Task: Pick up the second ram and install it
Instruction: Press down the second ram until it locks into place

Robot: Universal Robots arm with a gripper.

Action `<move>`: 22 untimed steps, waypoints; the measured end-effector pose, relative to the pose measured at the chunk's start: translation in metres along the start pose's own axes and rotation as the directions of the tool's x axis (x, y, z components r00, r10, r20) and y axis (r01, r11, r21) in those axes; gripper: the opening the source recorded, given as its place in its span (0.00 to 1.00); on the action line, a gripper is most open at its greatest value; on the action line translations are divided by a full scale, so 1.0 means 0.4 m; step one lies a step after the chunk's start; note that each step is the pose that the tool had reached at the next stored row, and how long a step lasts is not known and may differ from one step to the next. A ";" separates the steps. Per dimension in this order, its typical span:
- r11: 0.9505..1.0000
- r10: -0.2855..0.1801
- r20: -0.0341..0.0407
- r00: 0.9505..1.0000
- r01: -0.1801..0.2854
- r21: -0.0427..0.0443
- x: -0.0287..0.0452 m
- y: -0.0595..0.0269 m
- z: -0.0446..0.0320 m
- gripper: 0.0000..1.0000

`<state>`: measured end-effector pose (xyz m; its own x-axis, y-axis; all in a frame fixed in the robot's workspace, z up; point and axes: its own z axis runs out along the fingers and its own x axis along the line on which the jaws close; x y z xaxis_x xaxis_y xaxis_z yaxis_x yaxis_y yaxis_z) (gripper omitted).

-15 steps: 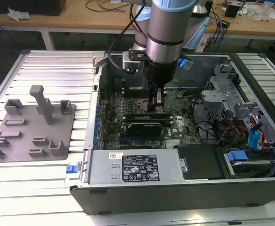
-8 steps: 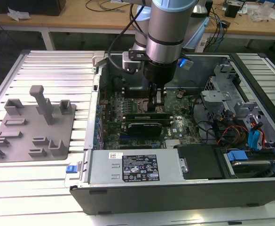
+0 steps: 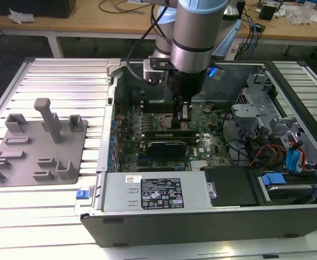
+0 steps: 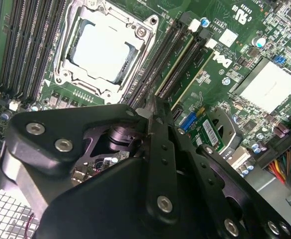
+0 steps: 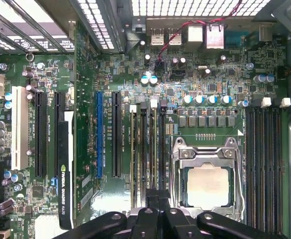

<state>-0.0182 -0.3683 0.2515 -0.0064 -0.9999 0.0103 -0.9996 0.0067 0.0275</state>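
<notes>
Matte black tool (image 4: 152,117) over glossy green board (image 4: 225,74)

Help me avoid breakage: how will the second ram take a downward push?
The second ram is a thin bare board on edge, so probably stiff lengthwise yet fragile sideways. Standing upright on the motherboard, it likely won't tip. It looks light for its length.

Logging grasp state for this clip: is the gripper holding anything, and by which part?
It cannot be told: the gripper is down at the memory slots and its fingertips are hidden.
</notes>
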 end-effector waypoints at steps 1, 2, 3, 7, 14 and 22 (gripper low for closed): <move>1.000 0.000 0.000 1.000 0.000 0.000 0.000 -0.002 0.000 0.08; 1.000 0.000 0.000 1.000 0.000 0.000 0.000 -0.004 0.000 0.08; 1.000 0.000 0.000 1.000 0.000 0.000 0.000 -0.007 0.000 0.08; 1.000 0.000 0.000 1.000 0.000 0.000 0.000 -0.031 -0.001 0.08; 1.000 0.000 0.000 1.000 0.000 0.000 -0.001 -0.081 -0.001 0.08; 1.000 0.000 0.000 1.000 0.000 0.000 -0.002 -0.117 0.016 0.08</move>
<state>0.0286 -0.3680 0.2438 -0.0064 -0.9999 0.0105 -0.9996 0.0066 0.0277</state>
